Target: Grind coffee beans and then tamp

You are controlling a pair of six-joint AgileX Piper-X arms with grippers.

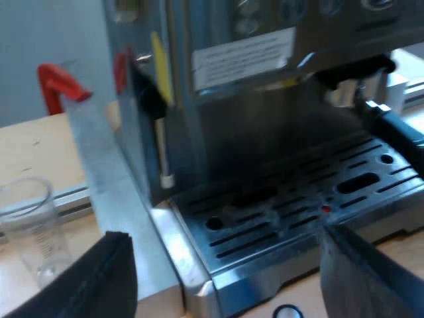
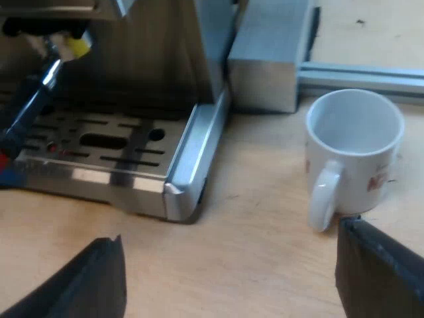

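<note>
Wooden counter (image 2: 252, 218) bore the machine (image 2: 132, 66). Left pincer (image 1: 222, 245) and right pincer (image 2: 228, 238) gaped open. Holder (image 2: 50, 69) looked stiff, heavy metal, best gripped by its dark handle (image 2: 23, 112).

left hand (image 1: 228, 281) and right hand (image 2: 232, 281) — both spread wide apart.

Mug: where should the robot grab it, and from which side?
The mug stands upright, and its handle sticks out toward the right gripper, which is open. So I'd probably grip the handle, coming in from the gripper's own side, fingers closing across the loop. Pinching the rim from above might work too.
</note>
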